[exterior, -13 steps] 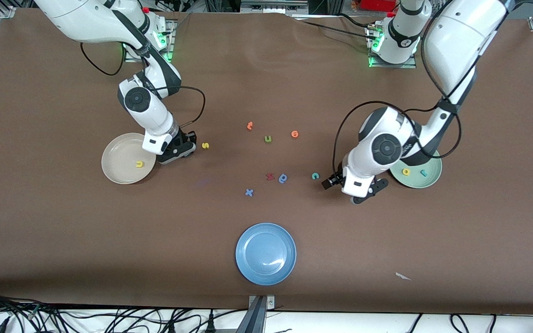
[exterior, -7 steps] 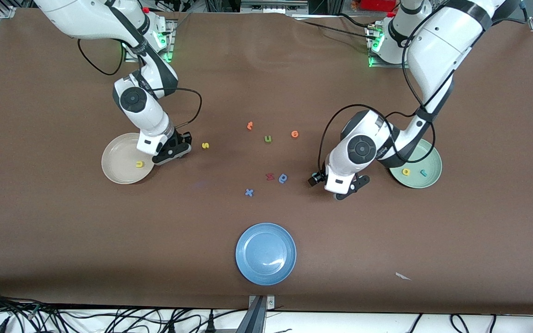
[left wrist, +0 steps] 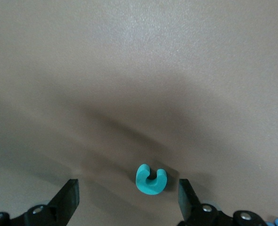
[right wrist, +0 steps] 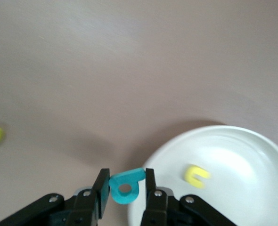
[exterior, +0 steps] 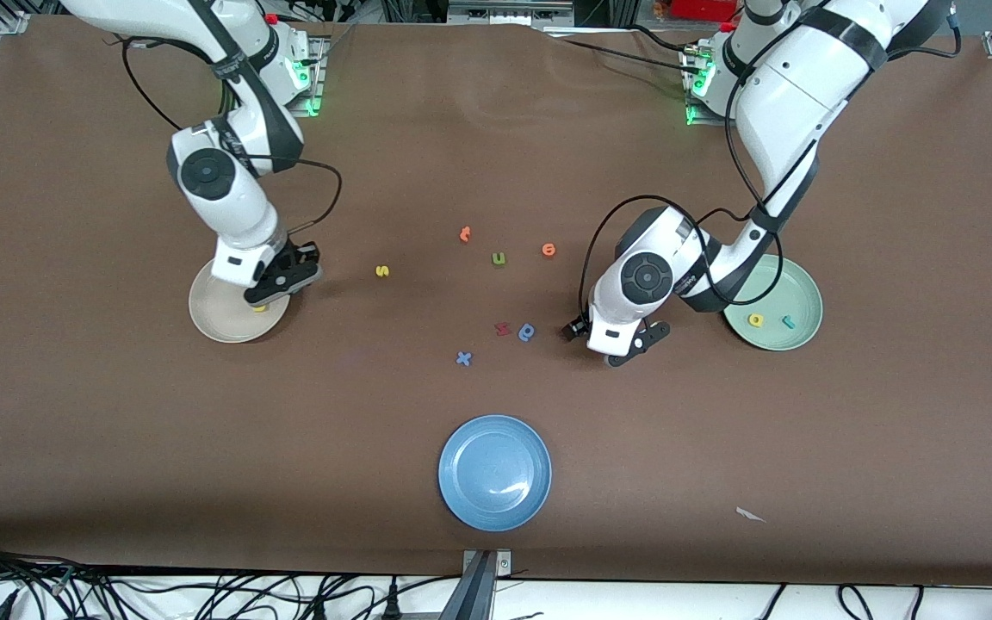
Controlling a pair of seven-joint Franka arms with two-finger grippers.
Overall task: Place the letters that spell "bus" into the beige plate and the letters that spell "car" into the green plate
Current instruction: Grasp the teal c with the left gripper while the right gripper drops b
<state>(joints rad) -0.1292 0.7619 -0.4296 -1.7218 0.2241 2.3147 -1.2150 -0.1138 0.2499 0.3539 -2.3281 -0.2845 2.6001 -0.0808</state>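
Right gripper (right wrist: 125, 188): fingers clamped on the teal b (right wrist: 126, 186), over the beige plate's (right wrist: 233, 150) rim. Left gripper (left wrist: 129, 200): fingers apart, teal c (left wrist: 151, 179) between them.

The u (exterior: 260, 307) is lying in the beige plate (exterior: 212, 314) toward the right arm's end of the table (exterior: 117, 413); the a (exterior: 755, 320) and r (exterior: 789, 322) are lying in the green plate (exterior: 793, 288) toward the left arm's end.
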